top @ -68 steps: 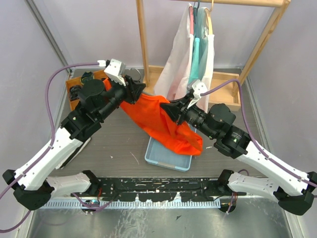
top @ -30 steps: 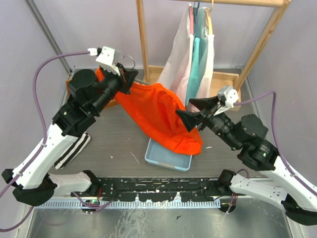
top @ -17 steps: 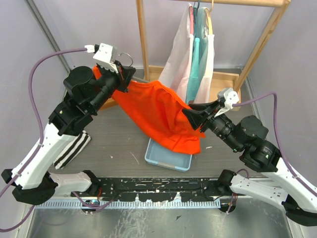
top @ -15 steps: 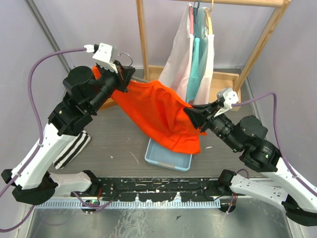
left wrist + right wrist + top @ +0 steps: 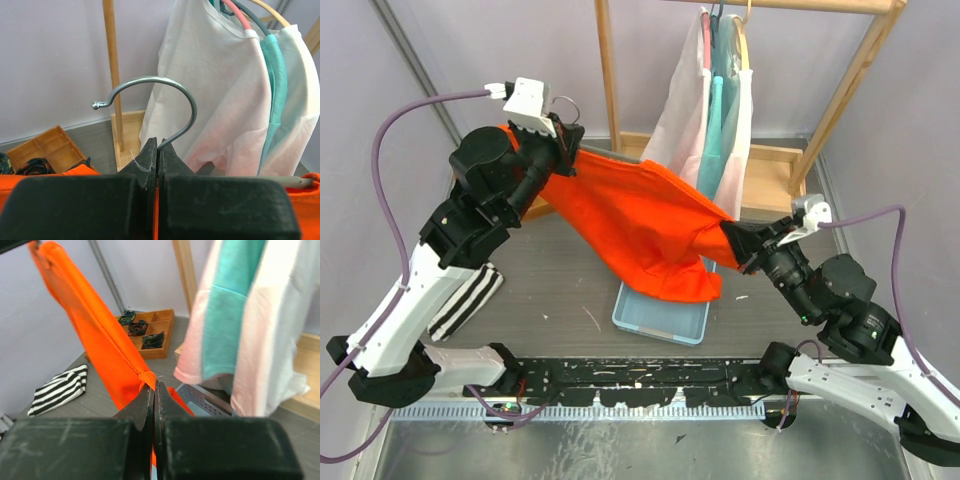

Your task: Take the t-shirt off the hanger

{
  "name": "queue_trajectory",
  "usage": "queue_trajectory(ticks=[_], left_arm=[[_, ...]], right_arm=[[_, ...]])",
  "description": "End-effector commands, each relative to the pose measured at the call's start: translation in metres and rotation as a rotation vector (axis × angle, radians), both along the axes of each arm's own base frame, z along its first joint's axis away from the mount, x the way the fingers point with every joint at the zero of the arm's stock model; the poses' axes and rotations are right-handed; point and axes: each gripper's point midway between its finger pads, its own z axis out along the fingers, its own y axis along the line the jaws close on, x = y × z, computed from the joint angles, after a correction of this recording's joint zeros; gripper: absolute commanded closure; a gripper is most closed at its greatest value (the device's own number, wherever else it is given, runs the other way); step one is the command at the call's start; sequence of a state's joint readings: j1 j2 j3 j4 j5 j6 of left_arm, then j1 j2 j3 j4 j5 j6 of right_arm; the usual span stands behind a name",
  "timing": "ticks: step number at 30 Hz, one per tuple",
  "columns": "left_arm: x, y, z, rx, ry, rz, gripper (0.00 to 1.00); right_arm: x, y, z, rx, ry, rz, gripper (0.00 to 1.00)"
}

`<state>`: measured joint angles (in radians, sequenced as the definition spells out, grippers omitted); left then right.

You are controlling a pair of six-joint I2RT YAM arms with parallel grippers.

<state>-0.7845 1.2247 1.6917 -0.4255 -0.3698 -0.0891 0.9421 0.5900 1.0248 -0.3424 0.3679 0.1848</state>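
- We see the left gripper (image 5: 563, 140) raised at the far left, its jaws pressed together on the neck of the wire hanger (image 5: 150, 78), just below the hook.
- The orange t-shirt (image 5: 630, 225) hangs from that hanger and stretches in a loose drape from far left to near right, above the table.
- The right gripper (image 5: 730, 240) is clamped on the shirt's right-hand edge; the wrist view shows its jaws (image 5: 154, 390) pinching a seam of the orange fabric.
- A second ago that right gripper stood wide open just beside the shirt, holding nothing; since then it has closed on the cloth and drawn back to the right.
- The shirt, which sagged in loose folds a second ago, still sags, but its top edge is now pulled nearly straight between the two grippers.
- The left gripper and hanger sit slightly higher and farther back than a second ago.
- A blue tray (image 5: 660, 318) lies on the table under the shirt's lowest corner.
- A striped cloth (image 5: 465, 300) lies on the table at the left.
- White and teal garments (image 5: 720, 100) hang on the wooden rack (image 5: 608, 70) at the far side.
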Motion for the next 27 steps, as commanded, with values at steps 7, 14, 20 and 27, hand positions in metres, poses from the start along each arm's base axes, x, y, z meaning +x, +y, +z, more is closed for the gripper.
queue_trajectory(ticks=[7, 14, 20, 27], left_arm=[[-0.005, 0.028, 0.058, -0.102, -0.125, 0.096, 1.00], [-0.005, 0.034, 0.057, -0.092, -0.124, 0.122, 1.00], [-0.006, 0.034, 0.058, -0.094, -0.126, 0.117, 1.00], [-0.008, 0.025, 0.055, -0.095, -0.120, 0.071, 1.00]], right_arm=[[0.010, -0.056, -0.036, 0.103, 0.115, -0.288, 0.99], [0.007, -0.093, -0.040, 0.179, 0.130, -0.427, 0.99], [0.002, -0.107, -0.040, 0.233, 0.130, -0.460, 0.99], [0.005, -0.085, -0.040, 0.168, 0.130, -0.384, 0.99]])
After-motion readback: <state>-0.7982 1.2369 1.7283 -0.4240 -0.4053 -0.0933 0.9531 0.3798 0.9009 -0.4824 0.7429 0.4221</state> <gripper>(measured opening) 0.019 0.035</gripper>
